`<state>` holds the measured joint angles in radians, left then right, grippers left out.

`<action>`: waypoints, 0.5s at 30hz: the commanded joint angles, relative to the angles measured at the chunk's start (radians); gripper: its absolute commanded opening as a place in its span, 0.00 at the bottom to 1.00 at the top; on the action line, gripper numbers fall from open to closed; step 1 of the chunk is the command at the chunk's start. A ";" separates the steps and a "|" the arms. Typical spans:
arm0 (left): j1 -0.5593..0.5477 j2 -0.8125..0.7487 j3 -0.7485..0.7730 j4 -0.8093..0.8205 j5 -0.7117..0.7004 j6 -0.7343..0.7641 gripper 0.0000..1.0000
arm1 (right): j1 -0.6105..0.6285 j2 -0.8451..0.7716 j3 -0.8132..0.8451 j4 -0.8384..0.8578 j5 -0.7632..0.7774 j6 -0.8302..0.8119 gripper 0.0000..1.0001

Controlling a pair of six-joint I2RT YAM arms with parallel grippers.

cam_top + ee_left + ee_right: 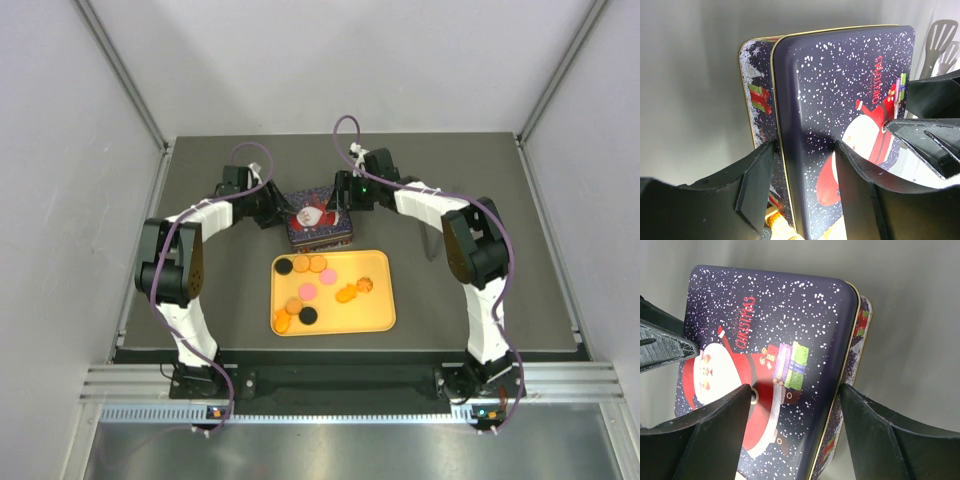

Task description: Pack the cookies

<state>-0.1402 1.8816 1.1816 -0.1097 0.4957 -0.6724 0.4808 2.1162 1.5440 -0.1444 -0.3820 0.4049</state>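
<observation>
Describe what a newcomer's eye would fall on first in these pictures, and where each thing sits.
A dark blue Christmas tin with a Santa lid sits mid-table, the left gripper and right gripper straddling its opposite edges. Nearer the arm bases, a bright yellow tray holds scattered cookies in orange, pink and black.

Item one: yellow tray (382, 312), mid-table (500, 180), towards the near edge. Contents: cookies (309, 290), loose over most of the tray, in orange, pink and black.
Item two: dark Christmas tin (320, 228), lid on, just beyond the tray's far edge. You have the left gripper (270, 212) at its left side and the right gripper (343, 200) at its far right corner.
</observation>
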 commanded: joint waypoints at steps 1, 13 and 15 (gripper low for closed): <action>-0.033 -0.027 0.001 -0.048 -0.032 0.036 0.56 | 0.030 -0.007 -0.025 0.035 -0.043 0.025 0.71; -0.084 -0.019 0.009 -0.123 -0.132 0.068 0.60 | 0.027 -0.013 -0.067 0.103 -0.077 0.069 0.66; -0.088 -0.018 0.003 -0.122 -0.140 0.065 0.60 | 0.027 -0.013 -0.068 0.103 -0.077 0.072 0.65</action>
<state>-0.1856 1.8614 1.1988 -0.1638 0.3828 -0.6365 0.4755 2.1151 1.4952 -0.0528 -0.3897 0.4580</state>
